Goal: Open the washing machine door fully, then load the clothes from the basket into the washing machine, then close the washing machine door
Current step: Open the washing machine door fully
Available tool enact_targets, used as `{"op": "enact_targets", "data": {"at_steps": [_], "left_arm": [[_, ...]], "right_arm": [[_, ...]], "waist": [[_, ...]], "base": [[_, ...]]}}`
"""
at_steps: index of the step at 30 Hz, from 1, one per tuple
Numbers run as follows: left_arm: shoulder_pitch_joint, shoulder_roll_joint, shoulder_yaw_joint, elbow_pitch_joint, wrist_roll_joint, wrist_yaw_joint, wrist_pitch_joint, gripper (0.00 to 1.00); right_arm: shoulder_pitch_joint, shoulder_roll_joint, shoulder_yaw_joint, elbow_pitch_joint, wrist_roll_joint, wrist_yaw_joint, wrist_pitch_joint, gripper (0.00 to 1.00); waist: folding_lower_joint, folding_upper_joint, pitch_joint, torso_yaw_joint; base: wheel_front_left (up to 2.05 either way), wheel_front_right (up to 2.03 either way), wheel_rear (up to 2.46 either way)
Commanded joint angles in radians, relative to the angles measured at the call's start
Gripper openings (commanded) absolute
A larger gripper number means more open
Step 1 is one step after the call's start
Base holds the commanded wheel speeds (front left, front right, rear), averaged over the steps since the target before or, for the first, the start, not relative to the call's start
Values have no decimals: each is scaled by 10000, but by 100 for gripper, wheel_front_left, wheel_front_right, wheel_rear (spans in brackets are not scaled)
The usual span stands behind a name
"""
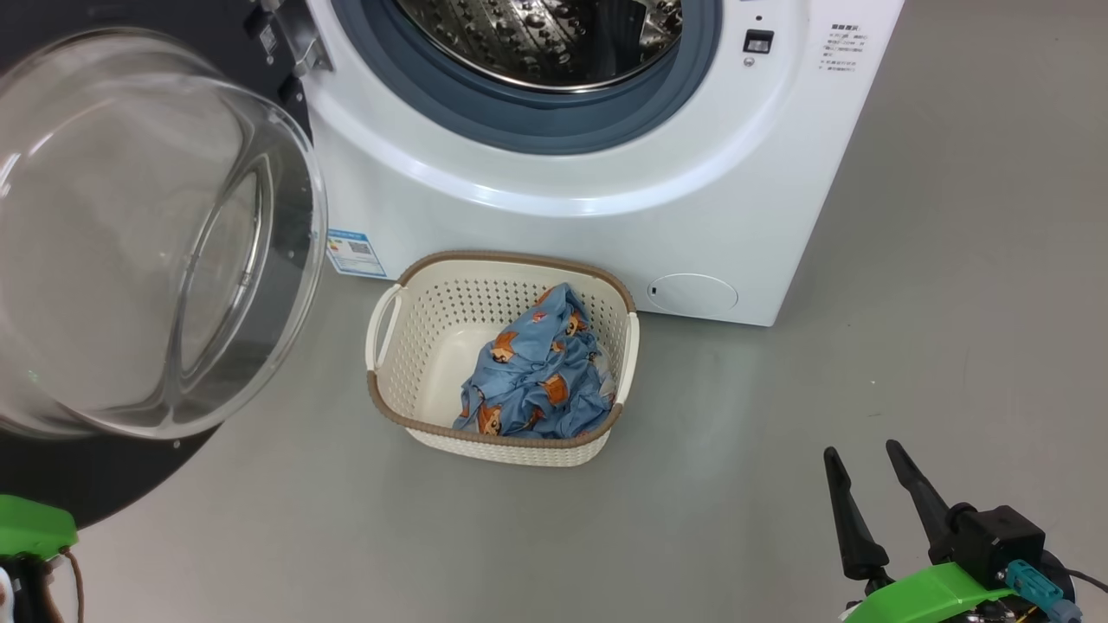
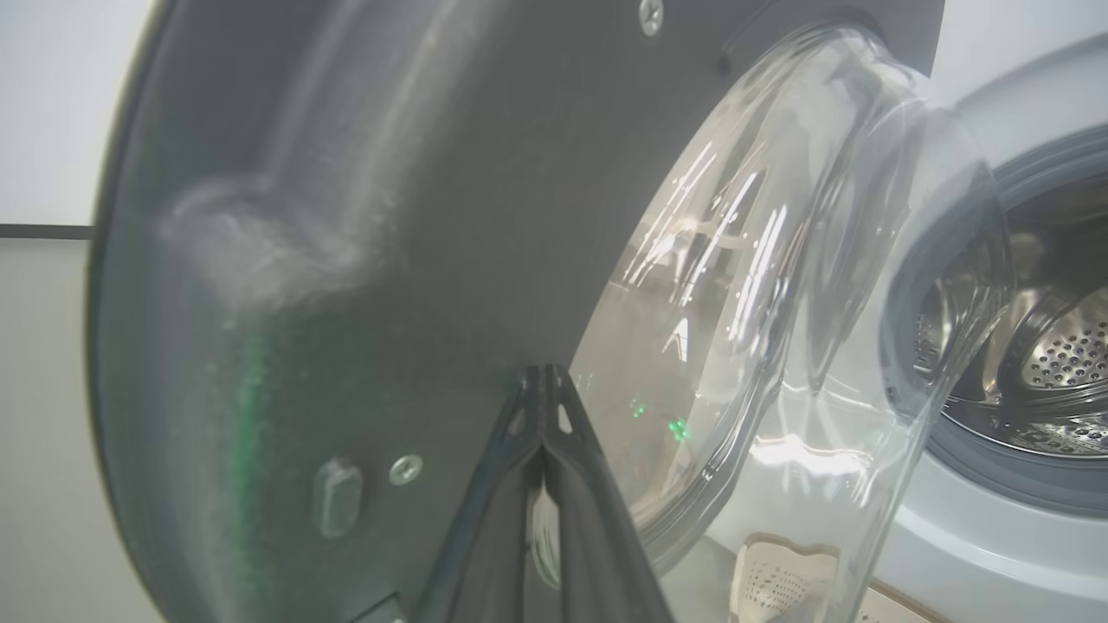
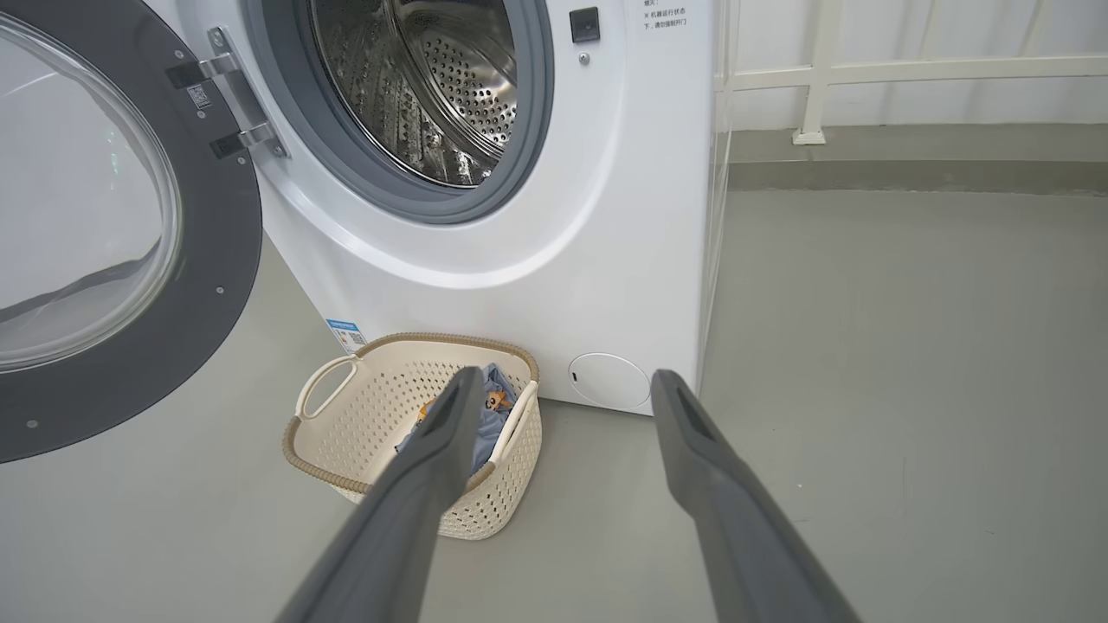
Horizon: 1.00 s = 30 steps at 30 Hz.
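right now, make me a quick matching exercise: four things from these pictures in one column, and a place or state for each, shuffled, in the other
Things:
1. washing machine door
2. clothes
3. basket
4. right fingers

Places or states:
a. bundled inside the basket
b. spread apart, holding nothing
c. swung open on its hinge
d. on the floor just in front of the washing machine

Pairs: 1-c, 2-a, 3-d, 4-b
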<state>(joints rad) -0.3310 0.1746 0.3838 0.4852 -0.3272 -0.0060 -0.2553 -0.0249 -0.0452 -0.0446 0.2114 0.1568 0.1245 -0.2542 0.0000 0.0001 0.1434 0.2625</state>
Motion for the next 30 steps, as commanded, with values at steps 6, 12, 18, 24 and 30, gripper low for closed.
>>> {"op": "enact_targets", "data": {"at_steps": [6,12,18,24,30], "left_arm": [[-270,406,460,-407,500,-198,-64,0],[106,20,362,-960,865,-506,-64,0],[470,-386,155,-1565,1071,-743,-64,0],[925,-773,-45,-2330,1186,-884,-64,0],[1433,-1048,-420,-3099,1293,-966,-64,18]], "right_arm": [[-264,-51,253,-162,-16,62,-76,100],[-195,-51,299,-132,95,62,-76,100],[-95,-51,345,-105,169,62,-76,100],[48,-51,344,-119,284,62,-76,100],[156,-51,381,-123,291,62,-76,100]], "waist": [[0,-1,-105,-37],[0,-1,-309,-95],[0,-1,-531,-163],[0,-1,-743,-280],[0,-1,-855,-437]], "base": [[0,0,0],[0,0,0],[0,0,0],[0,0,0],[0,0,0]]}}
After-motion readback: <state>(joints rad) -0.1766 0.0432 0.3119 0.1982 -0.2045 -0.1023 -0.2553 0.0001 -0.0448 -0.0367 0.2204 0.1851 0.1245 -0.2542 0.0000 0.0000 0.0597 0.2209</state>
